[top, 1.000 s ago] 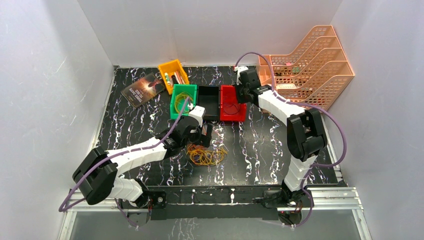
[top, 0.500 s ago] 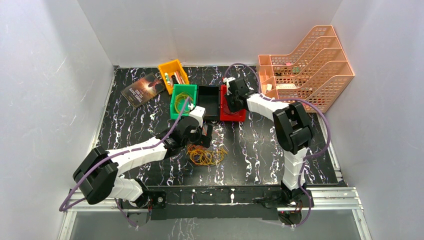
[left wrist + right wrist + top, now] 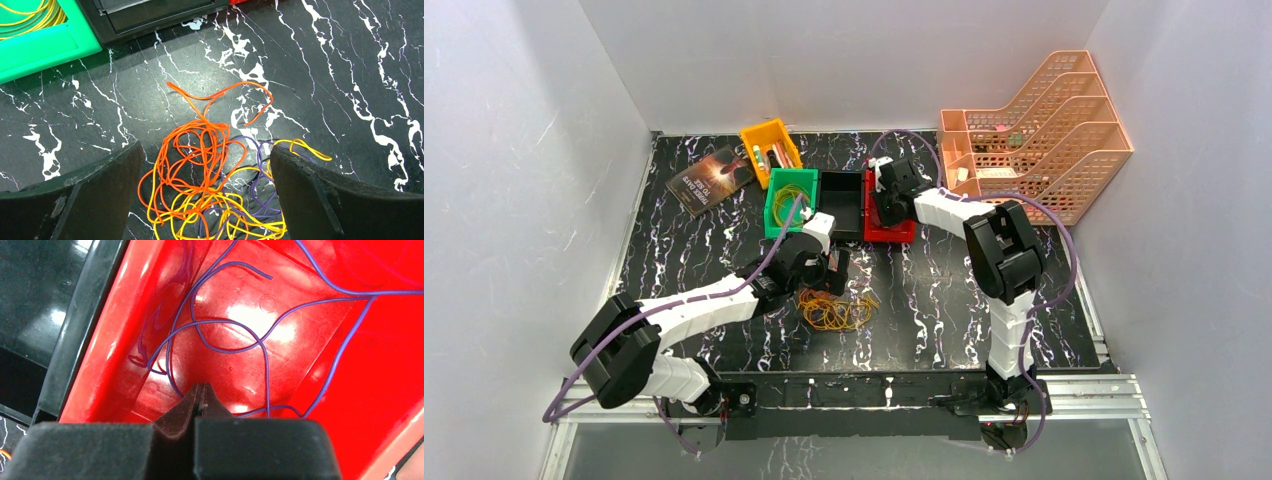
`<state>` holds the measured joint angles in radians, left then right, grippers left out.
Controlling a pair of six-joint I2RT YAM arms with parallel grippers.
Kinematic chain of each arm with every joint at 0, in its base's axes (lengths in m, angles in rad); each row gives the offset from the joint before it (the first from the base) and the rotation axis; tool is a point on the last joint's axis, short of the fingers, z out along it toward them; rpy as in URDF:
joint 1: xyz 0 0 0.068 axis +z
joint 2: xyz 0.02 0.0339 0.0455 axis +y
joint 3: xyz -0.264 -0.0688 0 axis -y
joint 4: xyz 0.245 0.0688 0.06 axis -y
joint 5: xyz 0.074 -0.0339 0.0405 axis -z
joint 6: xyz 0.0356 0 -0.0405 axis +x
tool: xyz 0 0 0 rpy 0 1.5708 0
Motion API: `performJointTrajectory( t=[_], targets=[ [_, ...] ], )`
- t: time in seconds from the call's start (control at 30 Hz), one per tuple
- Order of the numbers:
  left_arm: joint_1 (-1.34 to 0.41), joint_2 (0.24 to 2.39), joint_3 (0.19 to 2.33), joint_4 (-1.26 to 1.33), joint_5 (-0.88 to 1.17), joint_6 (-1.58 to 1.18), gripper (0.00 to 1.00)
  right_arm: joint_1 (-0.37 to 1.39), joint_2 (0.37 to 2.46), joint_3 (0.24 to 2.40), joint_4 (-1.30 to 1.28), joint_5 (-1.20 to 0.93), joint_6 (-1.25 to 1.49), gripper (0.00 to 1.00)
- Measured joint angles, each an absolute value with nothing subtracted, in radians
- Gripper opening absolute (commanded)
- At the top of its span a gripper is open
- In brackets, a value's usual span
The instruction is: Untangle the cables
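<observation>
The cables (image 3: 834,312) lie in a tangle on the black marbled table. In the left wrist view the tangle (image 3: 210,175) shows orange, yellow and thin purple strands. My left gripper (image 3: 829,278) hovers just above the tangle's far side. It is open and empty in its own view (image 3: 205,150), with one finger on each side of the tangle. My right gripper (image 3: 887,198) is down inside the red bin (image 3: 906,236). Its jaws (image 3: 202,386) are shut, and a thin purple cable (image 3: 220,335) looping over the bin floor runs into the tips from both sides.
A green bin (image 3: 774,226) holding yellow cable (image 3: 25,15) and a black bin (image 3: 842,200) stand left of the red bin. An orange bin (image 3: 754,135) and a book (image 3: 712,177) are at the back left. A peach file rack (image 3: 1044,130) is at the back right.
My right gripper has moved down into the red bin. The left arm and the tangle have not moved.
</observation>
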<state>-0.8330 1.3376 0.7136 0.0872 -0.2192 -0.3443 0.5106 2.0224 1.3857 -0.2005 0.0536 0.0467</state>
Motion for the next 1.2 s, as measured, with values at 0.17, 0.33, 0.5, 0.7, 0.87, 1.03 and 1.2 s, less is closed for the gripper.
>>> performJointTrajectory(
  t=[0.17,0.33,0.5,0.7,0.87,1.03,1.2],
  targets=[
    [-0.833,1.338,0.717,0.073,-0.219,-0.343,0.98,0.511,2.036,1.401,-0.200,0.070,0.041,0.22],
    [-0.833,1.338,0.727,0.057,-0.221,-0.332,0.98,0.511,2.035,1.403,-0.201,0.097,0.033,0.34],
    [-0.833,1.343,0.749,0.047,-0.221,-0.324,0.98,0.511,2.014,1.399,-0.213,0.121,0.027,0.42],
    [-0.833,1.352,0.753,0.047,-0.220,-0.324,0.98,0.511,1.904,1.363,-0.206,0.130,0.026,0.61],
    [-0.833,1.352,0.754,0.042,-0.229,-0.325,0.98,0.511,1.799,1.312,-0.198,0.158,0.028,0.72],
    [-0.833,1.352,0.766,0.036,-0.241,-0.325,0.98,0.510,1.729,1.304,-0.198,0.184,0.030,0.73],
    [-0.833,1.352,0.768,0.035,-0.252,-0.325,0.98,0.510,1.701,1.304,-0.198,0.200,0.041,0.73]
  ],
)
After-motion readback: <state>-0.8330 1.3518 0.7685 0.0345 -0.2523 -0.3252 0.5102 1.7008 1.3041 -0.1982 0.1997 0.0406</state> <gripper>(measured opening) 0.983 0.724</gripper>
